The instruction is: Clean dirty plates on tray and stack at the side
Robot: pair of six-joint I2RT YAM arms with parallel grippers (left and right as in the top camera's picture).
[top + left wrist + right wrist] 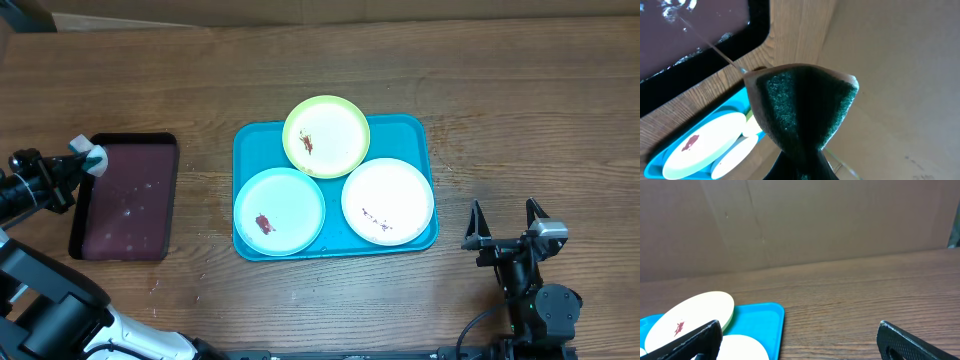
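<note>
Item: three smeared plates [326, 136] on the turquoise tray [250, 138], between both pincers, nearer the right pincer [505, 215]. Judged light, stiff, slick plastic; take at the rim. The left pincer [85, 160] clamps a green sponge [805, 105]; the right pincer gapes empty.

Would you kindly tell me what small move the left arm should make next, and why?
Probably swing the left gripper, shut on the sponge, rightward toward the mint plate. It hangs by the black tray's corner, and that plate, with a red smear, looks like the nearest dirty one on the tray.
</note>
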